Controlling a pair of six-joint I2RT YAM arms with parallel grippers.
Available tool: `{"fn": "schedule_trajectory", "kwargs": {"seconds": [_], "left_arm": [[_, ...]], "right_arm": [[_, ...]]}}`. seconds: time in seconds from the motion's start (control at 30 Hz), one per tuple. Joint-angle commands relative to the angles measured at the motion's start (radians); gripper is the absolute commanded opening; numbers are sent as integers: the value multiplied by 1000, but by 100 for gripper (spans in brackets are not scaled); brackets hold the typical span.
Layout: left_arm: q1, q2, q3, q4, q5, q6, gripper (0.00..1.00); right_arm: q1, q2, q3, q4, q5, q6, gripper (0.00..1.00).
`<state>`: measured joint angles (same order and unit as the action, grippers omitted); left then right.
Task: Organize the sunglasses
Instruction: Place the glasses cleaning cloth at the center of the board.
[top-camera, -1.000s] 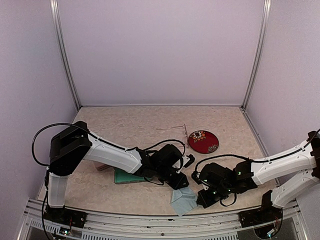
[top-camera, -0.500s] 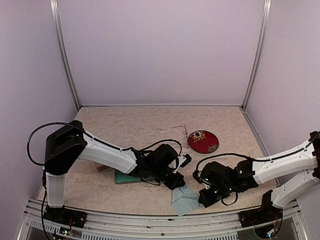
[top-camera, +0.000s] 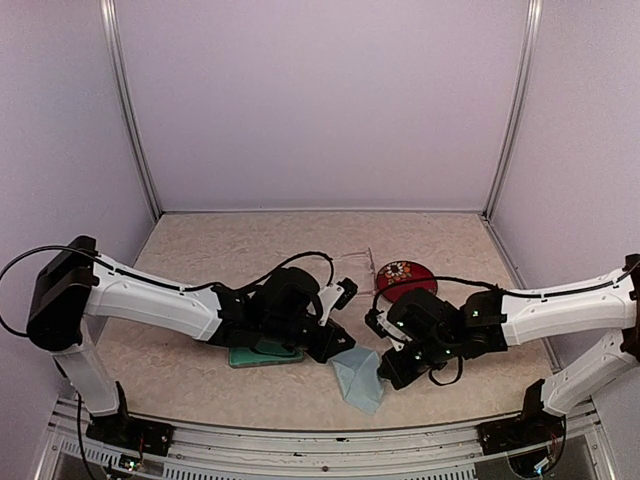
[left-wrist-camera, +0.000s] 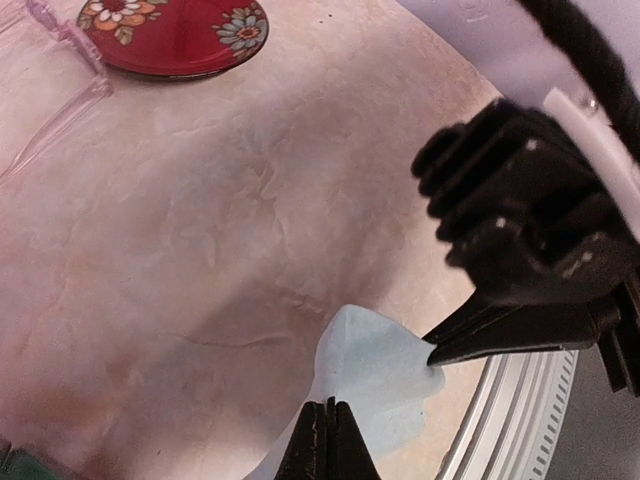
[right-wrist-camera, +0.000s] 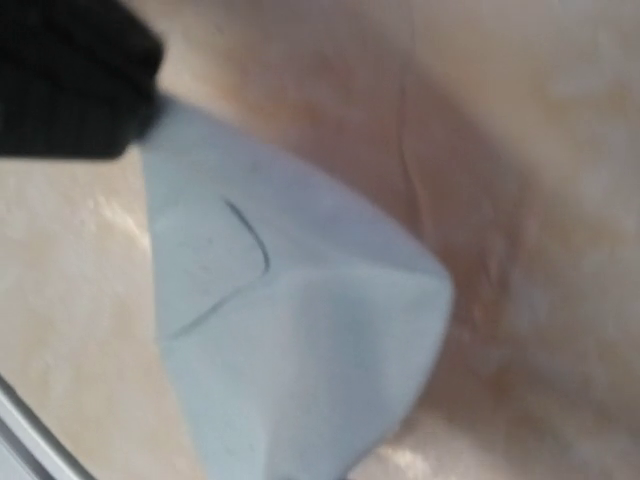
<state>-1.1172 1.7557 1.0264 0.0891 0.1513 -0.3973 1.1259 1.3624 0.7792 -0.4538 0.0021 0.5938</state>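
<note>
Shifted toward 12 o'clock, the light-blue cloth (top-camera: 358, 380) lies 7 o'clock from the red floral disc (top-camera: 408, 280); I see left jaws and right jaws clenched on it.

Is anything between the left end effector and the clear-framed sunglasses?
No object lies between them. The left end effector is shut on the blue cloth, so it is occupied; the sunglasses lie across bare table.
</note>
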Motion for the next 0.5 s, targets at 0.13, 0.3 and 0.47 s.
{"fn": "schedule_trajectory", "kwargs": {"seconds": [0.13,0.3,0.47], "left_arm": [[10,-221,-172,-27,-152,-67,0],[9,-331,-258,-73,-204,-104,0],[-2,-379,-321,-86,-229,-126,0]], "right_arm": [[-18,114,152,-35,22,-188,0],[-19,181,219,-54,20,-258,0],[-20,196,253,-99,31,-285,0]]}}
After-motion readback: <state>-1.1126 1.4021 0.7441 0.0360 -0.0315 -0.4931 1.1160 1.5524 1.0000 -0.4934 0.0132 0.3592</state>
